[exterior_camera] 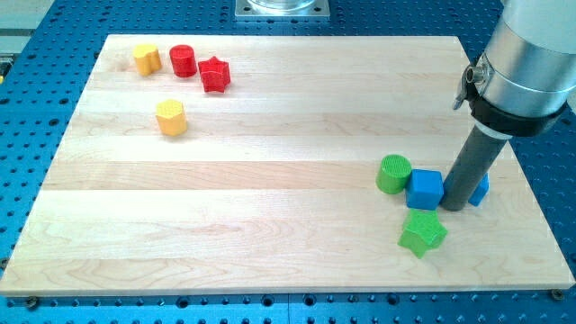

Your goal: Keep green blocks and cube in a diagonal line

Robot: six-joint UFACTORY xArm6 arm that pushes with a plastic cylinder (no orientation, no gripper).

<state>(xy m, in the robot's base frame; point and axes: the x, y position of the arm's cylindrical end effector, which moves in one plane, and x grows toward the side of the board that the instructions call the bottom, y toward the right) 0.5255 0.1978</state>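
The green round block (393,174) sits on the right side of our wooden board (270,180), and the blue cube (425,189) is touching it on its right. The green star block (422,233) lies just near of the cube, a little nearer to us, and its top corner looks like it touches the cube's near edge. So the three make a short bent row that steps down toward the near right. Our tip (454,207) stands on the board just to the right of the blue cube, pressed close against its right side. Another blue block (480,189) peeks out from behind the rod on the right, and we cannot tell its shape because the rod hides most of it. We have no pincer at all, only the dark rod, so there is nothing to squeeze or let go. Far away, in the far left corner of the board, there are four more blocks. A yellow block (148,59) is the farthest left, a red round block (184,60) is just beside it, and a red star block (215,75) touches the red round one. A second yellow block (171,117) sits apart from them, a bit nearer to us.
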